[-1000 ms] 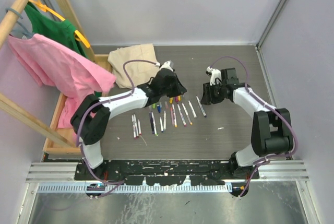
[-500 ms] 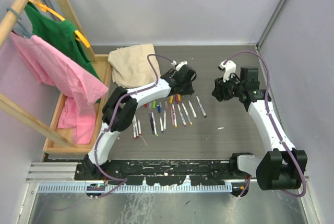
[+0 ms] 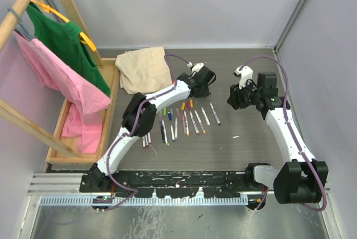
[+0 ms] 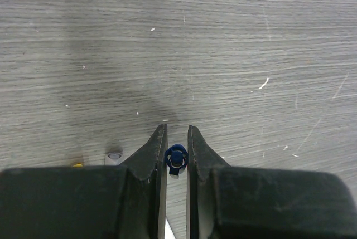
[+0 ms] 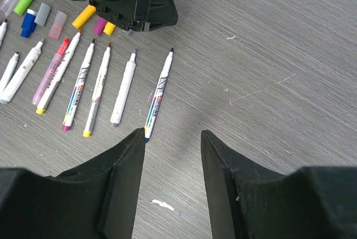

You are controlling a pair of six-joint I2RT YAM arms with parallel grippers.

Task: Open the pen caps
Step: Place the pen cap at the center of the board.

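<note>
Grey table [image 3: 245, 144], pens [image 5: 159, 97] in a row, one blue cap [image 4: 177, 158] in the jaws
Left gripper [image 4: 177, 134] pinches the blue cap above the table; right gripper [image 5: 173, 138] hangs half open, empty, beside the pens. Risk: so thin a pinch may let it slip and roll among the loose caps [image 5: 83, 16]

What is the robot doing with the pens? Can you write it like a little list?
left fingers: shut on a blue cap
right fingers: open, holding nothing
pens: lying side by side on the table, several with bare tips
loose caps: yellow, purple, pink, grey, blue and green, lying just past the pen tips
</note>
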